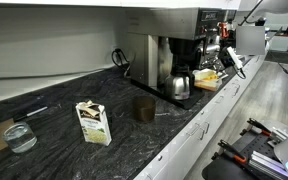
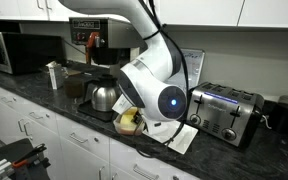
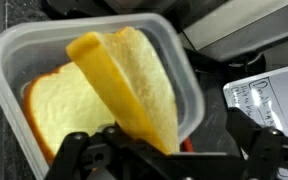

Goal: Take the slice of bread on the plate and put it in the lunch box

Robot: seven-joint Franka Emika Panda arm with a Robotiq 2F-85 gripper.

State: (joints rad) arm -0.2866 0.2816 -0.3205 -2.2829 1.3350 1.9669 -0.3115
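In the wrist view a clear plastic lunch box (image 3: 14, 60) holds one slice of bread lying flat (image 3: 69, 105). A second pale yellow slice of bread (image 3: 134, 80) stands on edge, tilted, with its far end down in the box and its near end crossing the rim. My gripper (image 3: 164, 135) hangs right above the box; its dark fingers sit wide apart on either side of this slice and do not press it. In both exterior views the box (image 1: 206, 82) (image 2: 131, 121) sits by the steel coffee pot (image 1: 179, 87) (image 2: 104, 97). No plate shows.
A coffee machine (image 1: 169, 55) stands behind the pot. A toaster (image 2: 227, 110) and a paper sheet (image 2: 181, 137) lie beside the box. A small carton (image 1: 92, 122), a dark cup (image 1: 143, 108) and a glass bowl (image 1: 20, 137) sit along the black counter. A microwave (image 2: 14, 52) stands far off.
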